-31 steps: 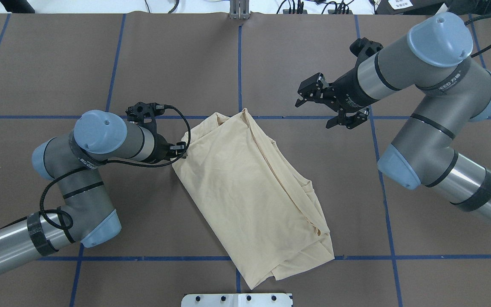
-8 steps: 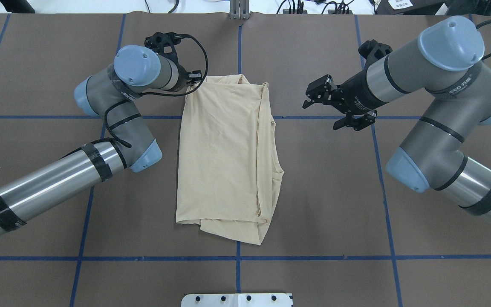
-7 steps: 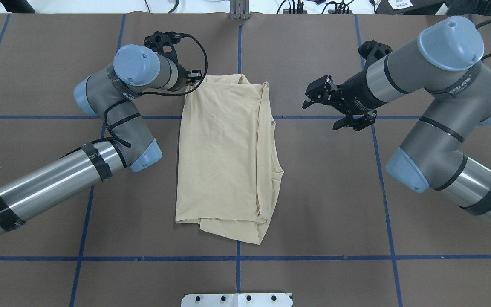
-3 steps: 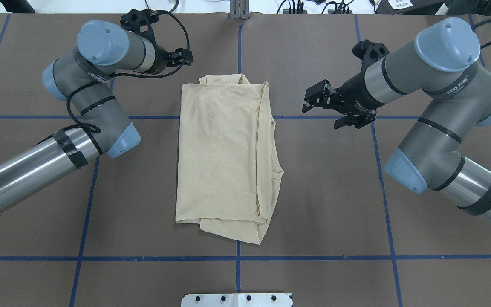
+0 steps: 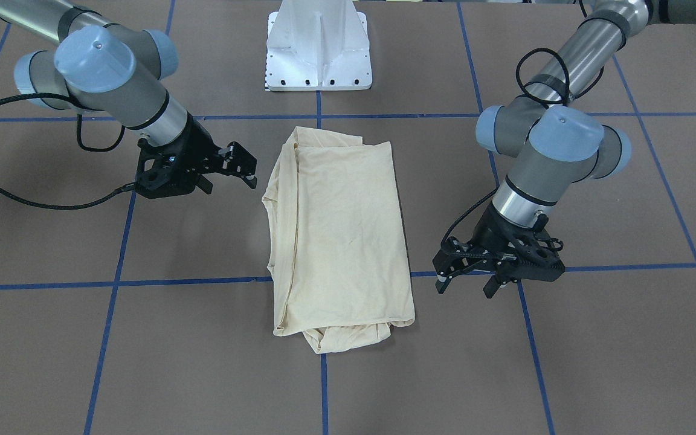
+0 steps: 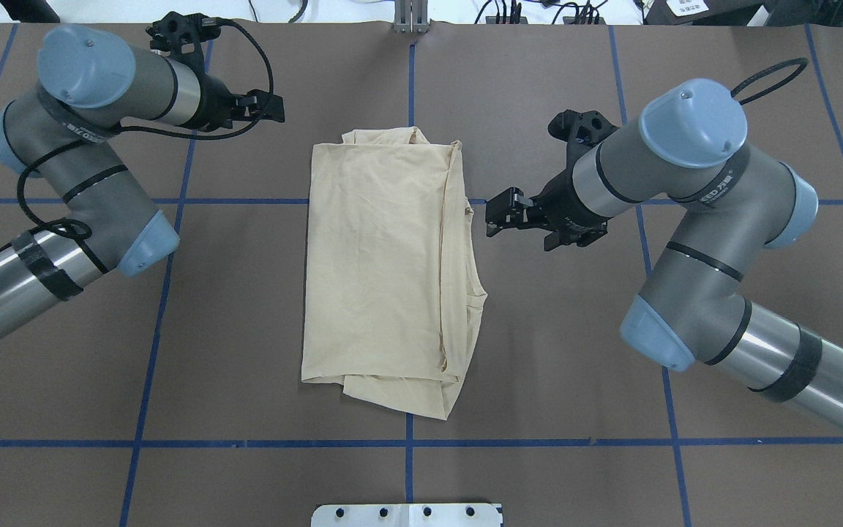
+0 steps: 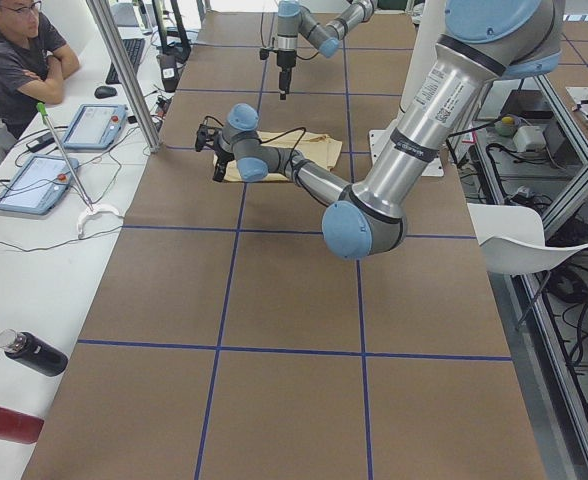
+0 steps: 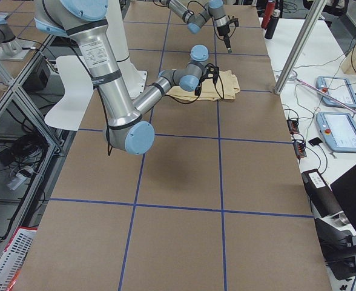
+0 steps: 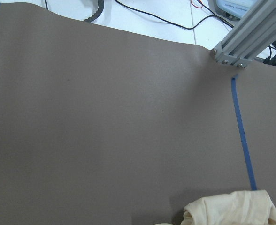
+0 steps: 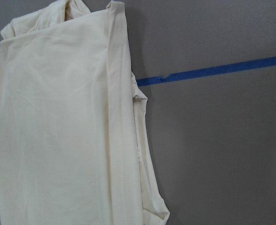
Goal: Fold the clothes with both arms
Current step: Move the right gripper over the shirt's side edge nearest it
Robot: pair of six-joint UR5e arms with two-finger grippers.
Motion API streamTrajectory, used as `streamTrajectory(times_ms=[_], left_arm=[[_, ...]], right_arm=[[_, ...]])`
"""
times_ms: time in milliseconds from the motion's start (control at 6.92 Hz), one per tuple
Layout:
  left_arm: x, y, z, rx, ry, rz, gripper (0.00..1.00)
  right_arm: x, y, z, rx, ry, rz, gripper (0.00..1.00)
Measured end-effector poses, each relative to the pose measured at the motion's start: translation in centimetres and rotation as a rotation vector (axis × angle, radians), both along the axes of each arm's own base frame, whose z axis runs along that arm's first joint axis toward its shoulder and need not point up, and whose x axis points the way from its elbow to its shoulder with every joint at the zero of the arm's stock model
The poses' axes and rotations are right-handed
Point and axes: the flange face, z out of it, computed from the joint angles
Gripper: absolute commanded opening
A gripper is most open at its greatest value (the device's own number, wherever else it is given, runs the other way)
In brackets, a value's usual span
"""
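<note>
Grey metal arms, light-blue joint caps

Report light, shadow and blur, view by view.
Overhead exterior: even light, sharp, no glare on the shirt. Right wrist-mounted: cooler cast, table greyish, a soft shadow along the shirt's edge. Left wrist-mounted: evenly lit, sharp.

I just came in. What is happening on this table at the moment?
A two-armed robot is folding a cream T-shirt, which lies on the brown table folded into a long narrow shape. Neither gripper holds it now. The left gripper is open, off the shirt's far left corner; the right gripper is open, close beside its right edge.
</note>
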Motion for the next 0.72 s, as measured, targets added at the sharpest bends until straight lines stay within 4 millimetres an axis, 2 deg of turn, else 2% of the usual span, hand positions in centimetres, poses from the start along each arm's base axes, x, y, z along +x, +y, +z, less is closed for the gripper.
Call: streamTrajectory(times_ms=[144,289,433,722], left_arm=[[-1.5,1.2,1.0,0.029,-0.016,0.017,1.0],[-2.4,2.2,1.9,0.042,-0.024,0.033,1.0],[-2.9,2.6,2.4,0.047,-0.029,0.045,1.0],[-3.1,2.9,3.5,0.053,-0.047,0.058,1.0]], right_arm=[[-2.5,1.2,-0.7,0.035,0.057,-0.026,1.0],[-5.2,2.4,-2.3,0.072,0.135,-0.052,1.0],[-7.3,3.6,-3.9,0.097,0.198,-0.077,1.0],[-11.9,6.4,-4.9,0.144,0.289,-0.101,1.0]])
